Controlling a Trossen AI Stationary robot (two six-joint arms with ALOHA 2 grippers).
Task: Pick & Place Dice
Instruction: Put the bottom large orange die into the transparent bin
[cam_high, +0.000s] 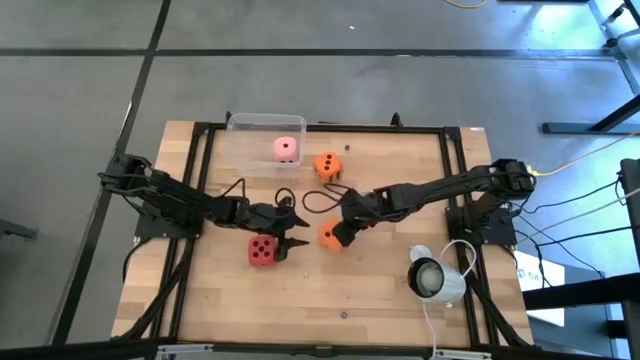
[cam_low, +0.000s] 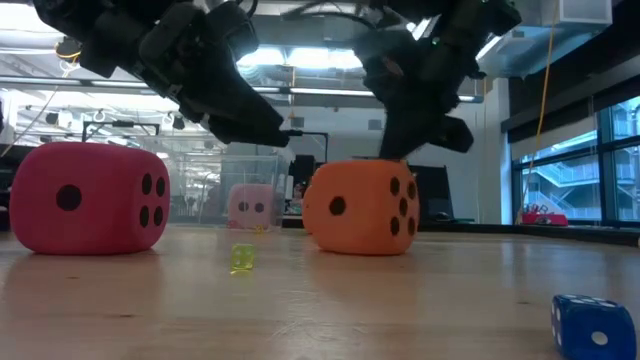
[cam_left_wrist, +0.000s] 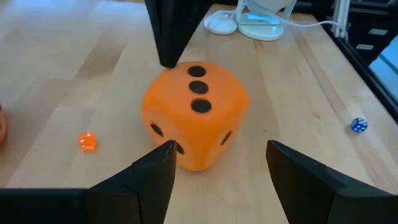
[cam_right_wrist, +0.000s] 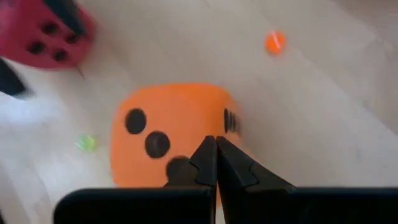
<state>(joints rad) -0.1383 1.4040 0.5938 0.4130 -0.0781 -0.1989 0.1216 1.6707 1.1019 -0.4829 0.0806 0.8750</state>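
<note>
On the wooden table (cam_high: 400, 320) we see the red die (cam_high: 262, 250), a soft-looking cube with round dark pips, toward the front left. Just right of it, at the table's middle, sits an orange die (cam_high: 331, 236), three pips in a diagonal row on top. The right gripper (cam_high: 345, 226) rests its closed jaws on that die's upper edge, holding nothing. The left gripper (cam_high: 297, 230), jaws wide apart and empty, faces it from between the two. Farther back stands a second orange die (cam_high: 327, 165), then one pale pink die (cam_high: 286, 149) inside a clear box (cam_high: 240, 125) at the back edge
</note>
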